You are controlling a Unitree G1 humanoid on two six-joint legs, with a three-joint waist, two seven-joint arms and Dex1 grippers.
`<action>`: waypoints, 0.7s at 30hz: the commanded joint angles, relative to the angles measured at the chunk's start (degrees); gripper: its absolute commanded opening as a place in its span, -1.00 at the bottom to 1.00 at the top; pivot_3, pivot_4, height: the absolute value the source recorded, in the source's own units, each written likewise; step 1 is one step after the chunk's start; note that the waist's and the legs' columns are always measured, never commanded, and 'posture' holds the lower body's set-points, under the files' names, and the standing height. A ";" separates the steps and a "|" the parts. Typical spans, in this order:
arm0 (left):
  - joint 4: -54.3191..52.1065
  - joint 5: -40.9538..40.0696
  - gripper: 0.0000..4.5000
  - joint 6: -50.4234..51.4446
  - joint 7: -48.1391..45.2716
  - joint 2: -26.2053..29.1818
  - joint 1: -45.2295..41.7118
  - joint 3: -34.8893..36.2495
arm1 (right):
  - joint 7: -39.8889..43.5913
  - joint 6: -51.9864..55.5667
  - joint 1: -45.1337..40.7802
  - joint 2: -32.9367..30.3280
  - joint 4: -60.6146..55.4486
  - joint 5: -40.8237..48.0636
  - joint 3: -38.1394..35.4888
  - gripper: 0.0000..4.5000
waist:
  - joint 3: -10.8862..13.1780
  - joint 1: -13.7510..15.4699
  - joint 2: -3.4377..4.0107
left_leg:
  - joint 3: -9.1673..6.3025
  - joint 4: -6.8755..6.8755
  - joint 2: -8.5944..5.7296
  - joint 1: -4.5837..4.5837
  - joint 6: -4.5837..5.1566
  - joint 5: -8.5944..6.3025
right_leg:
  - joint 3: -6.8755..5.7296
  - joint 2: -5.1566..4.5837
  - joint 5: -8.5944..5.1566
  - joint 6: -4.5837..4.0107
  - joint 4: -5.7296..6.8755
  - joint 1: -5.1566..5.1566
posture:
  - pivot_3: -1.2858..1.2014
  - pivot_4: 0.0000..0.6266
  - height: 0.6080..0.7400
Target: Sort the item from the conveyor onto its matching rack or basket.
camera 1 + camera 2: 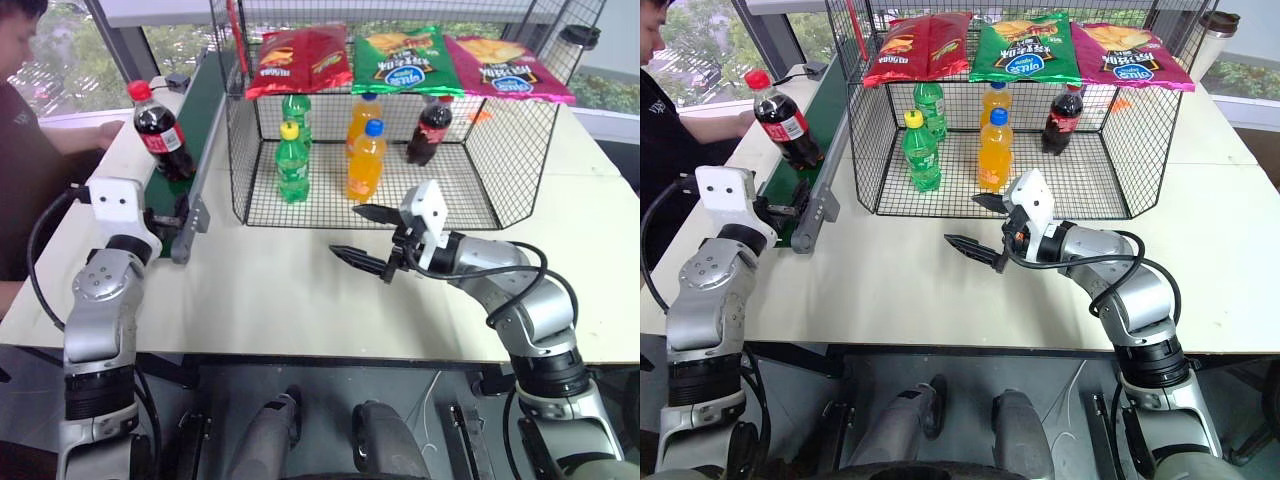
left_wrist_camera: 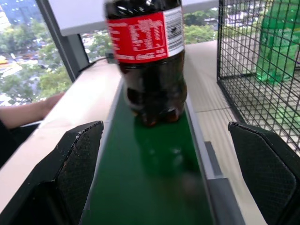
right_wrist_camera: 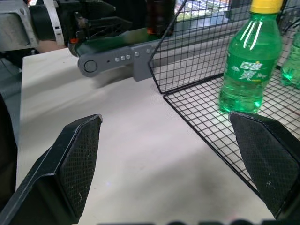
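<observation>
**Cola waiting on belt, both grippers spread**

Sitting at far left: a person point(image 1: 25, 110), forearm resting on the table point(image 1: 290, 300) edge. Standing upright on the belt point(image 1: 190, 130), near its close end: the cola point(image 1: 162, 132), red cap up, touching neither gripper. Hovering at that belt end, lined up with the bottle: left gripper point(image 2: 178, 187), fingers point(image 2: 77, 164) spread wide, cola standing ahead between them with green belt showing in front of it. Running away along the table's left side: the belt in its grey frame, just beside the cage point(image 1: 520, 150). Standing inside the cage, left to right: two green bottles point(image 1: 291, 160), two orange bottles point(image 1: 366, 158), another cola bottle point(image 1: 430, 130). Lying across the cage top: red, green and pink chip bags point(image 1: 405, 58). Hovering above bare table in front of the cage: right gripper point(image 1: 362, 238), pointing left, fingers spread wide and holding nothing.
</observation>
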 commanded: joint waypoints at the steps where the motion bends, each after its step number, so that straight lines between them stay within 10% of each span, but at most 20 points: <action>1: -0.36 0.80 1.00 -1.90 0.43 0.07 -0.85 0.00 | -0.18 -0.99 -0.02 -0.49 -0.86 -0.14 -0.91 0.99 | 0.00 0.04 0.00 | 0.00 0.00 0.00 0.00 0.00 0.00 | 0.00 0.00 0.00 0.00 0.00 0.00 | 0.03 -0.52 0.97; 16: 0.64 1.68 1.00 -2.73 1.33 -0.39 -0.85 -0.67 | -0.72 -0.74 0.11 -0.98 -1.12 -0.33 -1.11 0.99 | 0.00 0.17 0.00 | 0.00 0.02 -0.01 0.00 0.00 0.00 | 0.00 0.00 0.00 0.00 0.00 0.03 | 0.03 -0.52 0.97; 21: 0.93 0.64 0.31 -5.61 0.52 -1.24 -0.85 0.00 | -1.08 -0.80 -0.09 -1.25 -0.91 -0.85 -0.93 1.00 | 0.00 0.26 -0.01 | -0.01 0.03 -0.02 0.00 0.00 0.00 | 0.00 -0.01 0.00 0.00 0.00 0.04 | 0.03 -0.52 0.97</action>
